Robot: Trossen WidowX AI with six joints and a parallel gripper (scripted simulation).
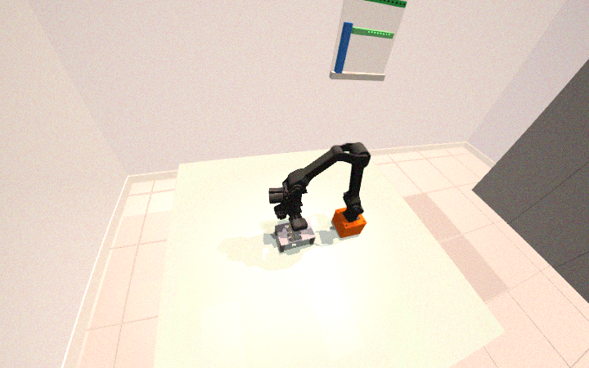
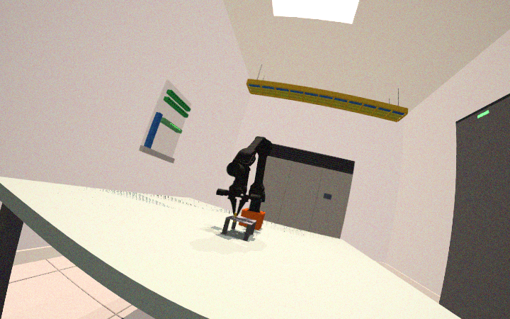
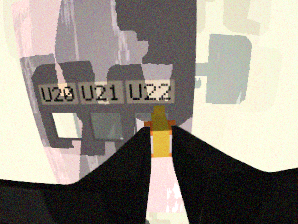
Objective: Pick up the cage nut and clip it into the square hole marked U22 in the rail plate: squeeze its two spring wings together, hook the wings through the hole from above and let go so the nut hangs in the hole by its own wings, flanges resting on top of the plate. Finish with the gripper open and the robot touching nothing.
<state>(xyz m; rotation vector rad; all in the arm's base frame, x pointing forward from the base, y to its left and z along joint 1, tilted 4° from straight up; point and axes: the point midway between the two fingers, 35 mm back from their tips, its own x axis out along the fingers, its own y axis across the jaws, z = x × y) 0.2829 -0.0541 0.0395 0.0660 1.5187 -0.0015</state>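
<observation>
Claw [image 1: 296, 236] [image 2: 234, 215] [image 3: 160, 133] points down over the rail plate [image 1: 284, 239] [image 2: 250, 222] [image 3: 37, 107], pinching the cage nut [image 2: 235, 215] [image 3: 161, 143] between its two black fingertips. Nut is yellow with orange edges; in the wrist view it sits just below the U22 label [image 3: 150, 92] and covers much of the square hole there. Whether the wings have entered the hole: cannot tell. Holes under the U20 label [image 3: 57, 93] and U21 label [image 3: 99, 92] show to one side. Plate stands on short dark legs on the pale worktop [image 1: 243, 303] [image 2: 210, 278]. The black arm [image 1: 321, 164] [image 2: 260, 169] rises from an orange base block [image 1: 340, 230] [image 2: 258, 222], near the plate but apart from it, and bends over to reach the plate. Shadows fall across the plate's top face.
</observation>
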